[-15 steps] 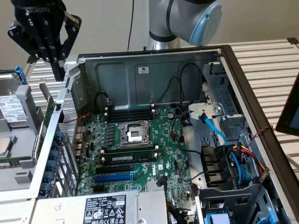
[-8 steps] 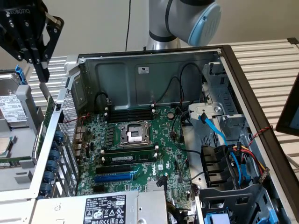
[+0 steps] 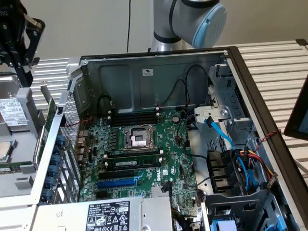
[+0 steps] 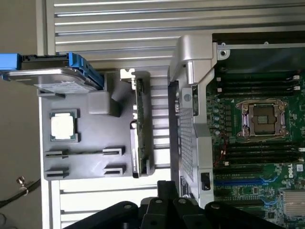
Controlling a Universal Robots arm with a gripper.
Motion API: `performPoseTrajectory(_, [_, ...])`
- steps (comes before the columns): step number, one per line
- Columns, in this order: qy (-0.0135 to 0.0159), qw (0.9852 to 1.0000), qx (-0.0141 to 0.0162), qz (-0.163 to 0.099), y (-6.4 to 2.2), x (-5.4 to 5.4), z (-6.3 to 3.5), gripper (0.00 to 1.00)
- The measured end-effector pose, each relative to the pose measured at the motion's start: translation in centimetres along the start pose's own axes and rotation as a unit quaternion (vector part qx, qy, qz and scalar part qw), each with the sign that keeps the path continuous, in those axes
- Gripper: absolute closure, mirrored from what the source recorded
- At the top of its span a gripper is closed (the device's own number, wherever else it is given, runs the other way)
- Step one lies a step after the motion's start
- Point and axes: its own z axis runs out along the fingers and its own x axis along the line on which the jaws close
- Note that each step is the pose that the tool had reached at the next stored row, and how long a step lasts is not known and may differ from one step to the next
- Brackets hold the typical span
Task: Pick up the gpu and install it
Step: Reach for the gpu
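The gpu (image 3: 48,120) (image 4: 138,129) stands on edge in a slot of the grey holder (image 3: 19,185) (image 4: 86,157) at nine o'clock in the exterior view. It is outside the open computer case (image 3: 144,72), just beside its perforated rear wall, and not yet seated on the motherboard (image 3: 159,154). The hand (image 3: 17,43) (image 4: 164,207) hangs at ten o'clock, above the gpu and apart from it; it is pressed together. The holder, on the slatted counter (image 3: 284,62), also carries a processor chip (image 4: 63,126) and a blue-framed hard drive (image 4: 57,76).
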Motion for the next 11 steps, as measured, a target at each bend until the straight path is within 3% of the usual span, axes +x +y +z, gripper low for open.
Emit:
performPoseTrajectory(4, [-0.0004, 1.0, -0.0001, 0.0, 0.23, 1.4, 0.14, 0.89])
performPoseTrajectory(11, [-0.001, 1.0, -0.0001, 0.0, 1.7, 2.5, 0.49, 0.89])
